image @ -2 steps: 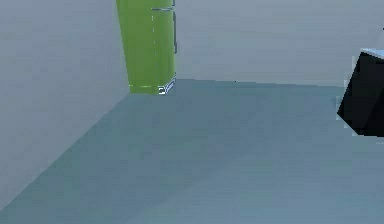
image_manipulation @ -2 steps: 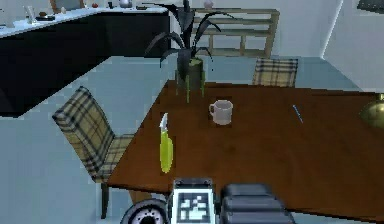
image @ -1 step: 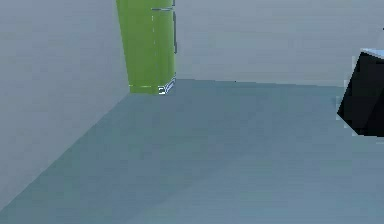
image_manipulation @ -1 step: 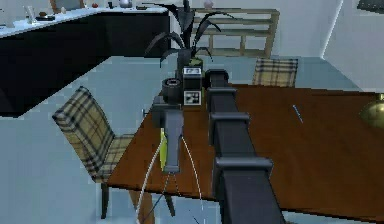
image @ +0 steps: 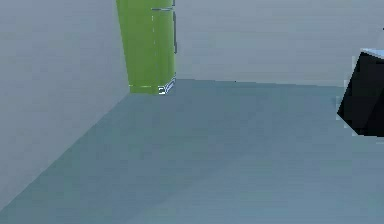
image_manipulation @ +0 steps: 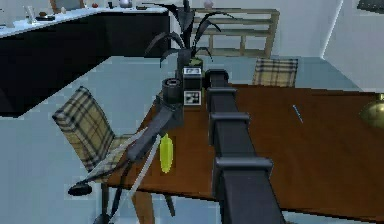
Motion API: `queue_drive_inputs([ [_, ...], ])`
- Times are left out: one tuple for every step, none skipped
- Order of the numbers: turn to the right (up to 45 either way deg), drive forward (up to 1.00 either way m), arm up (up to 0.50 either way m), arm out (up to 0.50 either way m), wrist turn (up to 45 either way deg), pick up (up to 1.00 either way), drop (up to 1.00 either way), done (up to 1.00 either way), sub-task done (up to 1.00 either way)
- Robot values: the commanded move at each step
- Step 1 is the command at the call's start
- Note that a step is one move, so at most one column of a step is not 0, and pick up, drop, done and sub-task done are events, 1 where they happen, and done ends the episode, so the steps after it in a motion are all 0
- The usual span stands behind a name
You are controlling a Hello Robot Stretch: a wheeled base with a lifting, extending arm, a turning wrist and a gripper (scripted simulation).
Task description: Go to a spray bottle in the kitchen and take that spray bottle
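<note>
Spray bottle: its place cannot be told; by judgement it is being sought among the small pale things [image_manipulation: 68, 10] on the dark counter [image_manipulation: 50, 60] at the upper left of the arm side view, all too small to be named.
Handling: a light, hollow plastic body is being expected, stiff enough but smooth, and likely to slip or tip if nudged; its weight is being judged to depend on the liquid inside.
Hold: the narrow neck under the trigger head, or else the waist of the body, is being judged the best place; the trigger itself is being ruled out.
Gripper [image_manipulation: 140, 155]: it is being shown at the left edge of the brown table [image_manipulation: 300, 150], at the far end of the dark arm [image_manipulation: 235, 150]; whether the jaws are spread or pressed together cannot be told.
Load: a yellow oblong thing [image_manipulation: 166, 155] is being seen just beside the gripper; whether anything is being held cannot be told.
Table: a potted plant [image_manipulation: 188, 35] and a pen [image_manipulation: 296, 112] are being borne; a plaid chair [image_manipulation: 82, 125] is being kept at its left.
Forward view: a green fridge [image: 150, 40] is being shown at the upper middle, and a dark block [image: 365, 95] at the right edge.
Stage: the approach is being judged not yet done.
</note>
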Motion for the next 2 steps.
queue_drive_inputs([
  [0.0, 0.00, 0.00, 0.00, 45.0, 0.00, 0.00, 0.00, 0.00],
  [0.0, 0.00, 0.00, 0.00, 45.0, 0.00, 0.00, 0.00, 0.00],
])
